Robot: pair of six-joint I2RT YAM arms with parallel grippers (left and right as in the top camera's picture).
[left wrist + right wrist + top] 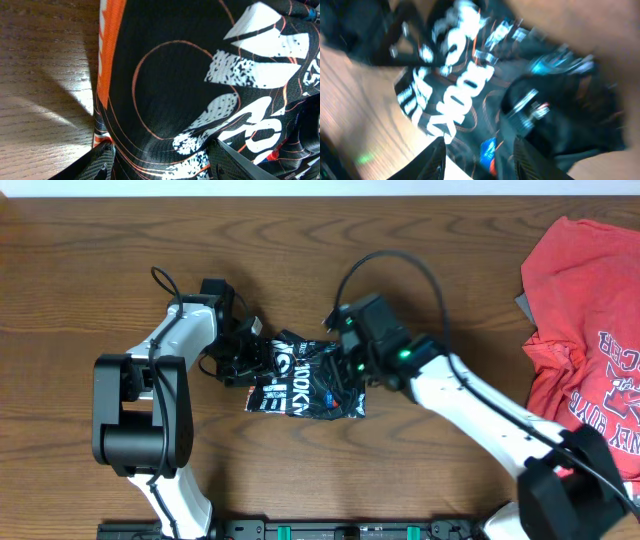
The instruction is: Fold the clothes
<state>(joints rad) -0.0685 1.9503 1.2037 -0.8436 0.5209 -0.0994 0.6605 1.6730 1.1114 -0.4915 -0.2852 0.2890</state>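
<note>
Jersey [305, 385]: looks light, limp, slippery; I'd grip an edge.
Left gripper [160, 152]: fingers spread over cloth.
Right gripper [477, 155]: blurred, I cannot tell.

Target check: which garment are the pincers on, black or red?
The black jersey with white lettering, mid-table between left pincer and right pincer; the red T-shirt lies apart at right.

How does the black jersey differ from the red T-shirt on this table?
The black jersey is folded into a small, mostly flat rectangle near the middle; the red T-shirt lies spread loosely at the picture's right edge, partly out of frame. The black jersey shows thin orange lines; the red T-shirt shows none. Both lie on the wooden table and carry white lettering.
</note>
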